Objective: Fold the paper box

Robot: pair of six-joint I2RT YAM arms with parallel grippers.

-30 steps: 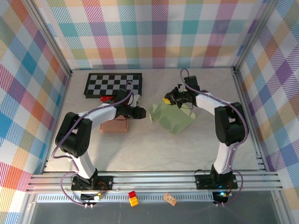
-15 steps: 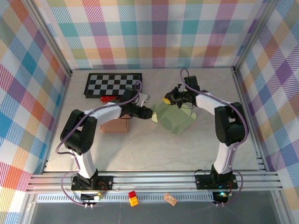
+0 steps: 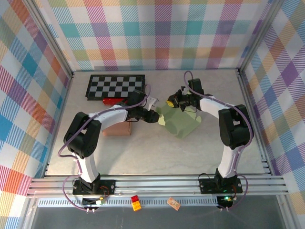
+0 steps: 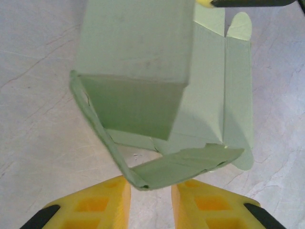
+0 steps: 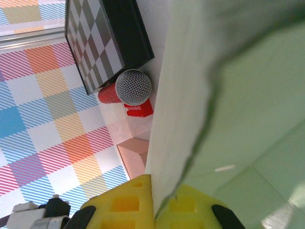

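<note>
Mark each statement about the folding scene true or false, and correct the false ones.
1. The pale green paper box lies on the grey table. True.
2. The right arm's jaws are open and clear of the box. False: they are shut on an edge of it.
3. The black-and-white chequered board lies at the far left of the table. True.
4. The red cylinder with a metal mesh head stands on top of the green box. False: it lies next to the chequered board, apart from the box.
5. The left arm's jaws stand parted, with a corner of the box's flap between them. True.
</note>
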